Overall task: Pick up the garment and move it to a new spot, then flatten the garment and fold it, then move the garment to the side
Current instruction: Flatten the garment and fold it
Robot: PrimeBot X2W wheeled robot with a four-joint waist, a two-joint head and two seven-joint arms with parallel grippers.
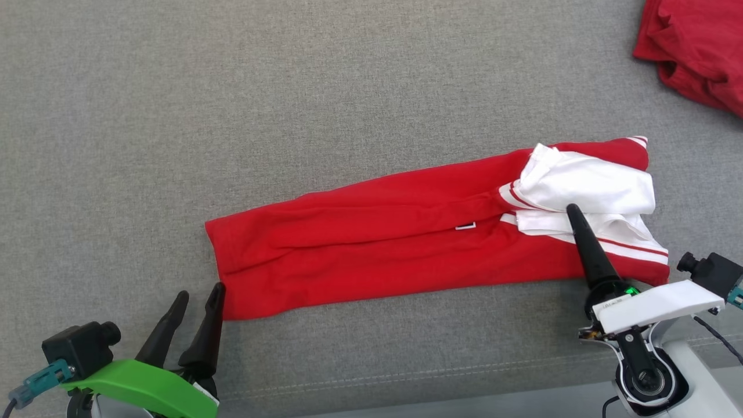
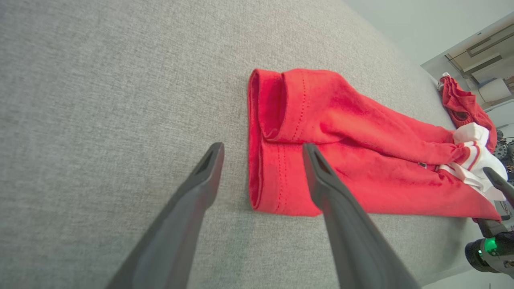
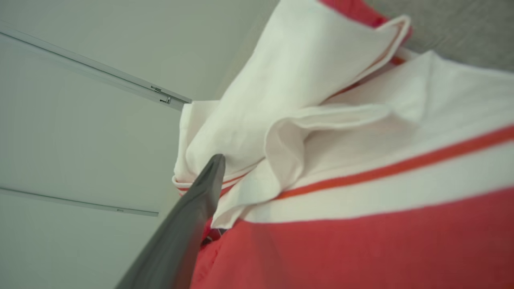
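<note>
1. Occlusion: of the right gripper (image 1: 574, 217) we see one dark finger, lying over the white fabric at the right end of the garment (image 1: 377, 244). The second finger is hidden by the cloth. The jaws stand wide apart; we see nothing pinched between them.
2. Left gripper (image 1: 201, 289): both fingers are spread and empty, at the garment's near left corner. The inner fingertip sits just beside the hem; we cannot tell whether it touches.
3. A second red cloth (image 1: 696, 52) lies crumpled at the far right corner of the cushion (image 1: 290, 87), cut off by the frame. We cannot make out what kind of item it is.
4. Garment appearance: red, folded lengthwise into a long band. White parts with red stripes are bunched at the right end. A small white label (image 1: 465, 226) shows near the middle. At the left end the stitched hem is doubled over, with one layer gaping open in the left wrist view.
5. Garment position: it lies across the cushion's near half, from left of centre almost to the right edge. It slants so the right end sits farther from the near edge.
6. Surface: grey woven upholstery, with a stitched seam (image 1: 406, 371) running along the near edge.
7. Room: the right wrist view shows a pale wall with two thin rails (image 3: 100, 76). The background at the far right of the left wrist view is too small to identify.
</note>
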